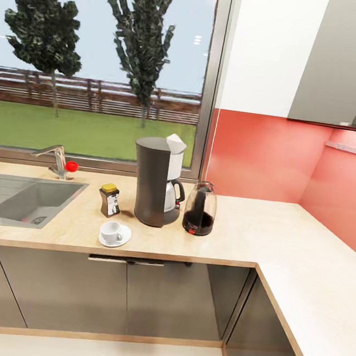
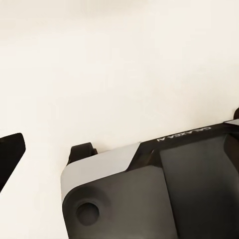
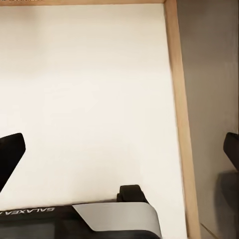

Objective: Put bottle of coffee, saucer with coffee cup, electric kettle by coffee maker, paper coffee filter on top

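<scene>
On the kitchen countertop (image 1: 260,234) stands the coffee maker (image 1: 156,183), with the white paper coffee filter (image 1: 176,143) on its top. The bottle of coffee (image 1: 109,200) is just left of it, upright. In front, the coffee cup (image 1: 111,230) sits on the saucer (image 1: 122,239). The electric kettle (image 1: 200,208) stands right beside the machine on its right. My left gripper (image 2: 128,125) and right gripper (image 3: 119,149) hang over the pale floor, fingers wide apart and holding nothing. One right fingertip (image 3: 11,152) shows dark at the frame's edge.
A steel sink (image 1: 20,199) with a tap (image 1: 54,159) lies left of the bottle. The counter turns a corner and runs along the red wall (image 1: 270,156) on the right. Dark cabinets (image 1: 106,298) sit below. My own base (image 2: 154,189) shows under the wrists.
</scene>
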